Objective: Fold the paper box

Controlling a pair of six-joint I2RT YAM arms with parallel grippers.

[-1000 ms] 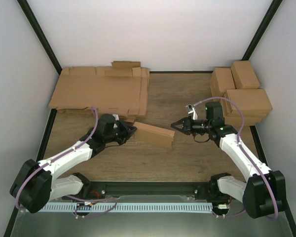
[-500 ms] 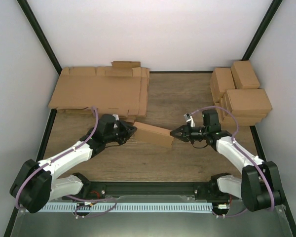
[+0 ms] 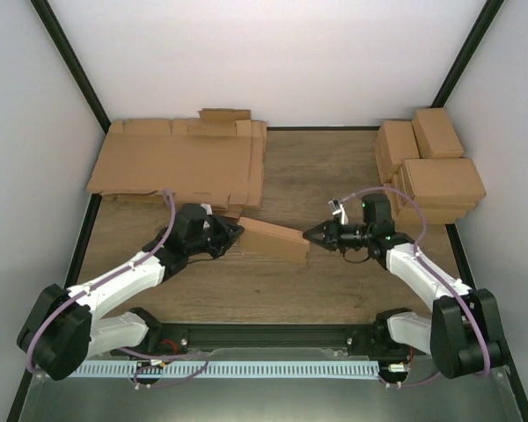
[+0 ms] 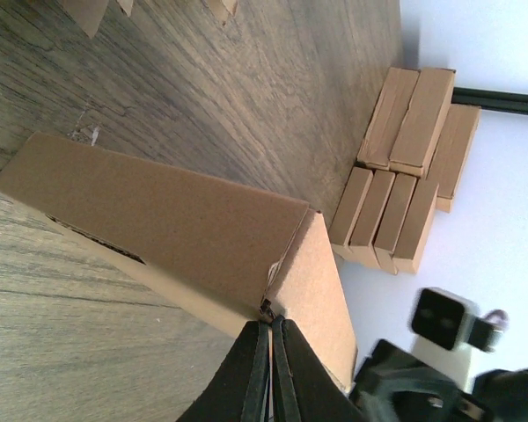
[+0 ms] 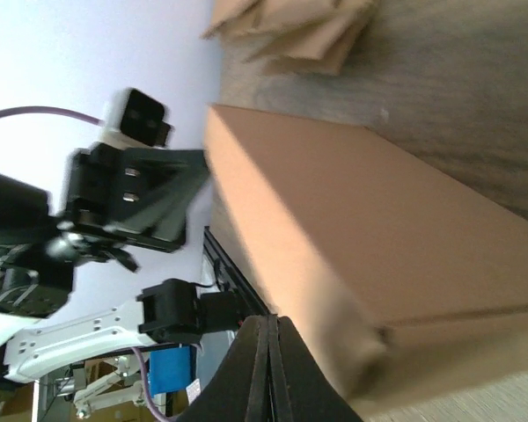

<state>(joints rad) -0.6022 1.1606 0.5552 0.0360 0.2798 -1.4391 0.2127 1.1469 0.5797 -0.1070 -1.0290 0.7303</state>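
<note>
L hand, R hand closed at paper box ends; sheet pile near.

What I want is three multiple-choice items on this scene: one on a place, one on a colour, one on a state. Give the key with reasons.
1. The flat sheets lie:
A) at the far left
B) at the far right
C) between the arms' bases

2. The box between the arms is:
A) white
B) brown
C) blue

3. The left claw and right claw are:
A) both wide open
B) both shut
C) one open, one shut

Key:
1 A, the top view shows the sheets piled in the far left corner.
2 B, it is plain brown cardboard in every view.
3 B, each wrist view shows its claw closed to a slit at one end of the box.
</note>
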